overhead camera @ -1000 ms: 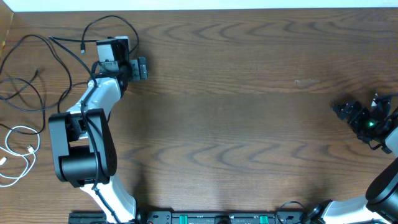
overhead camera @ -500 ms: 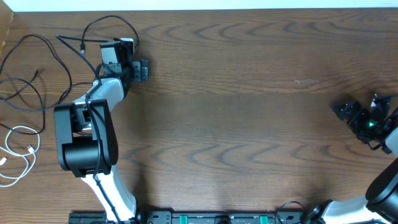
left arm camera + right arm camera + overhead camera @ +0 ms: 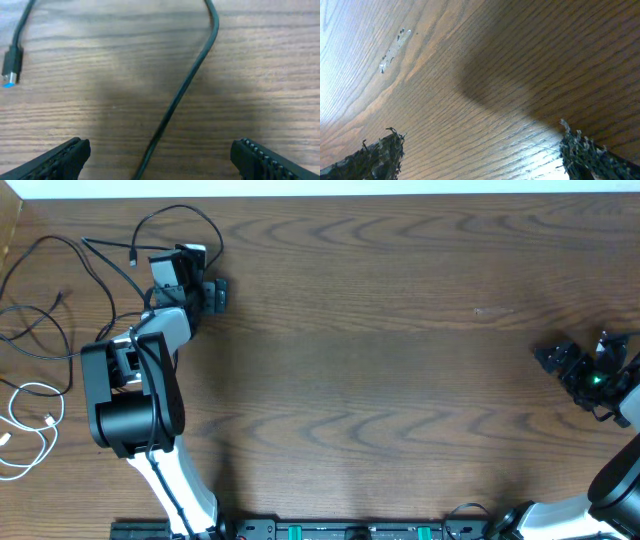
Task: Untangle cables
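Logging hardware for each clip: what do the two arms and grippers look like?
The left arm has a bulky black housing, a white link and a thin black cable along it. The right arm is black and white, with a green light near its wrist. The left gripper has black ridged fingers; those of the right gripper look black, rough-edged.

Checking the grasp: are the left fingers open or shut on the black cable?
Open. The left wrist view shows the fingers wide apart, the cable lying loose between them.
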{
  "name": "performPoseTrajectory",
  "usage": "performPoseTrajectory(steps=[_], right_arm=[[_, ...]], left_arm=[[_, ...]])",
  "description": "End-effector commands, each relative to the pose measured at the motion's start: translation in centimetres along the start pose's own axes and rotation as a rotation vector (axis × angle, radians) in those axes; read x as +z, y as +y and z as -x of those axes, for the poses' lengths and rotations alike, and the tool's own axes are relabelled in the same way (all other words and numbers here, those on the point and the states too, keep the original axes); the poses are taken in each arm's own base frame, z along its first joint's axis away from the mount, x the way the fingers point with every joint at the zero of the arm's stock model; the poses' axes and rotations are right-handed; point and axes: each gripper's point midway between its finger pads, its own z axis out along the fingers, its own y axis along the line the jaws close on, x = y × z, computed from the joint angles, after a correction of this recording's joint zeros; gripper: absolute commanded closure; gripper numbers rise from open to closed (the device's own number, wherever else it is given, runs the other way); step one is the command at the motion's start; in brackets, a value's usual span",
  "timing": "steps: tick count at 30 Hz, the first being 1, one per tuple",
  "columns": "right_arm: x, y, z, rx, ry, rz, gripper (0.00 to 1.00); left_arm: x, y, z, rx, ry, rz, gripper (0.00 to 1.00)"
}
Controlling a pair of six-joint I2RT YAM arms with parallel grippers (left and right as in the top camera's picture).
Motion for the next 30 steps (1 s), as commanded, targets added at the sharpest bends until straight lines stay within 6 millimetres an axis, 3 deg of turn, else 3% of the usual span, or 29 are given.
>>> performPoseTrajectory(steps=[1,7,13,17,20,24,26,27,28,29,30], right_arm=[[0.5,-0.5,-1.3,0.018,0.04,-0.017,0.01],[0.5,-0.5,-1.3,0.019,0.041,-0.018,0.01],[0.5,-0.5,-1.3,0.018,0.041,-0.017,0.01],[0.5,-0.5,-1.2,0.017,0.038,-0.017,0.01],[0.5,-0.5,-1.2,0.017,0.038,-0.017,0.01],[0.5,-0.5,-1.2,0.016,0.038,-0.017,0.01],[0.5,-0.5,-1.2,0.015,0.036,-0.017,0.01],[0.5,-0.5,-1.1,0.015,0.035,-0.017,0.01],[0.5,-0.4,-1.1,0.015,0.035,-0.017,0.01],[0.5,-0.4,-1.1,0.015,0.035,-0.017,0.01],[0.5,-0.4,-1.1,0.015,0.035,-0.017,0.01]], left_arm=[[0.3,1.0,-0.1,0.003,-0.01,0.025,0.06],[0.3,3.1,-1.0,-0.027,0.007,0.051,0.06],[0.5,2.9,-1.2,-0.029,0.009,0.036,0.06],[1.6,2.4,-2.9,-0.03,0.046,0.023,0.07],[2.2,2.1,-3.9,-0.031,0.067,0.017,0.08],[2.3,2.2,-3.9,-0.031,0.063,0.02,0.14],[2.3,2.3,-3.7,-0.031,0.056,0.022,0.3],[2.3,2.4,-3.7,-0.033,0.054,0.025,0.49],[2.3,2.7,-3.7,-0.035,0.052,0.031,0.78],[2.3,2.9,-3.7,-0.038,0.05,0.035,0.92],[2.3,3.2,-3.7,-0.041,0.049,0.039,0.92]])
